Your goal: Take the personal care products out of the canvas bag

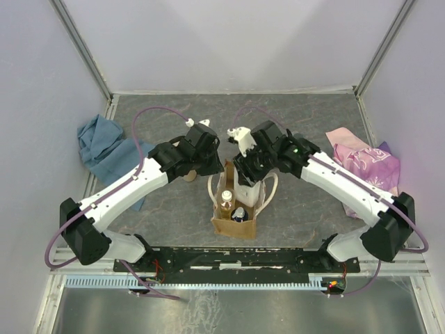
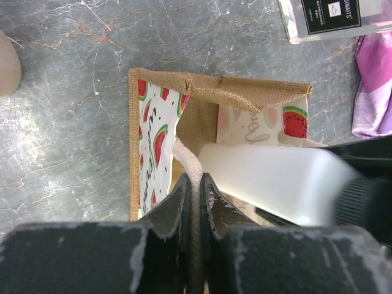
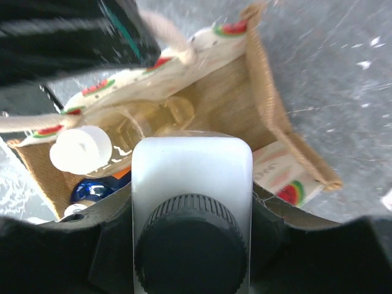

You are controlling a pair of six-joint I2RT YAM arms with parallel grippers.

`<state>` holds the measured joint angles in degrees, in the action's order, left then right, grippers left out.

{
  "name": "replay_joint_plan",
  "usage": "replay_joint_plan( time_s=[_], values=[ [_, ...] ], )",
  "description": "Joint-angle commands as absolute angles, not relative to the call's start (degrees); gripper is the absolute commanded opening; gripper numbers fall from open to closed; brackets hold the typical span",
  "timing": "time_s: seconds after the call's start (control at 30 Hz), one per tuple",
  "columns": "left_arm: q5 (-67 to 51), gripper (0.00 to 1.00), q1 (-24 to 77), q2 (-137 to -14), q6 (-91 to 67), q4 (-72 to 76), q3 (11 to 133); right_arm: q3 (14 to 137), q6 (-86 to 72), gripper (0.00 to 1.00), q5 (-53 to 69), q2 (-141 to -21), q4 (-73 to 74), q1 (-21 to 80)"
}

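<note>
The right gripper (image 3: 192,242) has its jaws tight on the white bottle (image 3: 192,168), which sticks up out of the bag (image 3: 269,86). The left gripper (image 2: 195,184) pinches the bag's rope handle (image 2: 187,156), likely to hold the bag down. Next, I think, the bottle must go straight up, clear of the bag, then onto the table (image 2: 73,122). A blue bottle (image 3: 92,191) waits inside.

Left hand (image 2: 195,187) pinched closed; right hand (image 3: 191,233) clamped; both arms angled inward.

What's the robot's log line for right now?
left jaws: shut on handle | right jaws: shut on white bottle | canvas bag: other bottles inside
</note>
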<state>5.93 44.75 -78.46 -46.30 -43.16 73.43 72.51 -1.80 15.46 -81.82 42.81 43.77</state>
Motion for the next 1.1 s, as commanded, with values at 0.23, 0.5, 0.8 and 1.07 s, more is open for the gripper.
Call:
replay_joint_plan(
  time_s=[0.23, 0.5, 0.8, 1.07],
  values=[
    [6.8, 0.05, 44.7, -78.3, -46.1, -40.3, 75.3, 89.9, -3.5, 0.39, -5.4, -77.1, 36.4, 42.2],
    [7.3, 0.04, 44.7, -78.6, -45.6, -40.8, 77.0, 92.7, -10.3, 0.32, -9.5, -85.4, 32.2, 33.1],
    [7.4, 0.05, 44.7, -79.7, -44.8, -41.5, 79.8, 88.6, -12.6, 0.35, -15.7, -94.7, 23.4, 30.3],
    [7.8, 0.07, 44.7, -79.3, -44.3, -41.7, 78.8, 86.8, -12.0, 0.4, -20.9, -100.4, 18.3, 29.2]
  ],
)
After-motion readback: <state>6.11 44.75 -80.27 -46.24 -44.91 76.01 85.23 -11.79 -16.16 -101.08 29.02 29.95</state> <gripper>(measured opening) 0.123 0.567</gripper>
